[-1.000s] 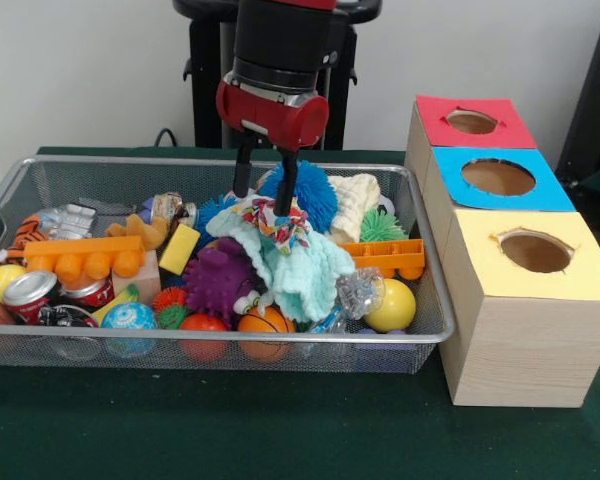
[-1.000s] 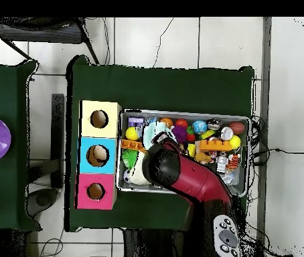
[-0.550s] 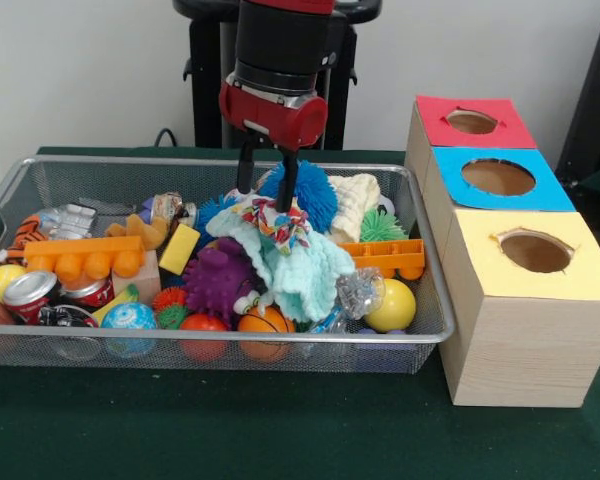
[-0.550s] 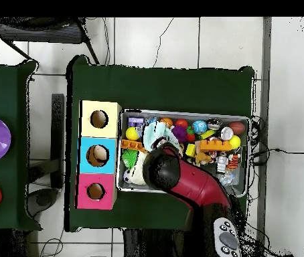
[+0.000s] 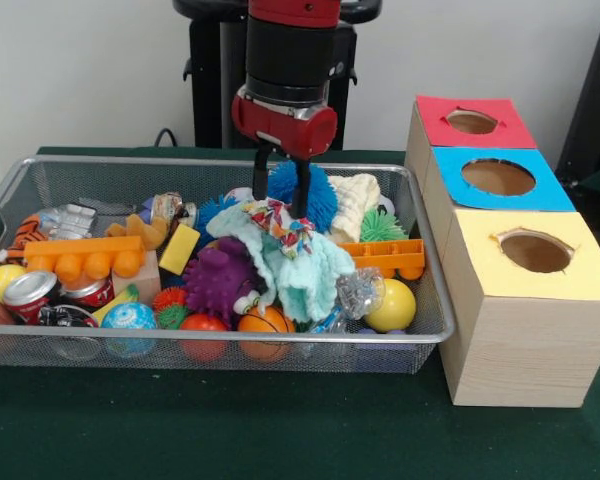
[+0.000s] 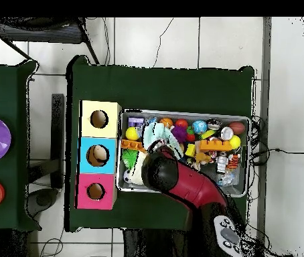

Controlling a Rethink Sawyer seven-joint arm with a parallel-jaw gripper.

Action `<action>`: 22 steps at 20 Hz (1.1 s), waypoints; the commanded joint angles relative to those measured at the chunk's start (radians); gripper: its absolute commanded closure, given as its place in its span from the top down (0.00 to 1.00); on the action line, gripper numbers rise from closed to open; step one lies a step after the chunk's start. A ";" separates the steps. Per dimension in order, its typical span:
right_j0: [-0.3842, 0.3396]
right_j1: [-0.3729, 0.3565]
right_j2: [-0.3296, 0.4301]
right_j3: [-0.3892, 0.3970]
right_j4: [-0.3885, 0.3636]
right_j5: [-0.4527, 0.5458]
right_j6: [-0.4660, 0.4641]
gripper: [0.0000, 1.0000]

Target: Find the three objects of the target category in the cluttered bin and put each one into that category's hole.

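Above the middle of the wire bin (image 5: 40,175), the gripper (image 5: 282,195) hangs with its two black fingers (image 5: 303,190) spread apart and nothing between them. Their tips reach down just over a patterned cloth scrap (image 5: 283,222) lying on top of a mint green knitted cloth (image 5: 305,265), with a blue spiky ball (image 5: 320,195) right behind them. To the side of the bin stand the red box (image 5: 470,122), blue box (image 5: 500,178) and yellow box (image 5: 530,255), each with a round hole on top.
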 commanded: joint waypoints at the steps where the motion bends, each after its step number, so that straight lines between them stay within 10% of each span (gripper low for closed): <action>1: -0.024 0.057 0.140 0.033 0.043 -0.129 0.237 1.00; 8: -0.012 0.068 0.122 0.020 0.037 -0.158 0.218 1.00; 9: -0.008 0.068 0.116 0.019 0.036 -0.165 0.212 0.00; 22: 0.070 -0.032 -0.011 0.018 0.087 -0.059 0.209 0.00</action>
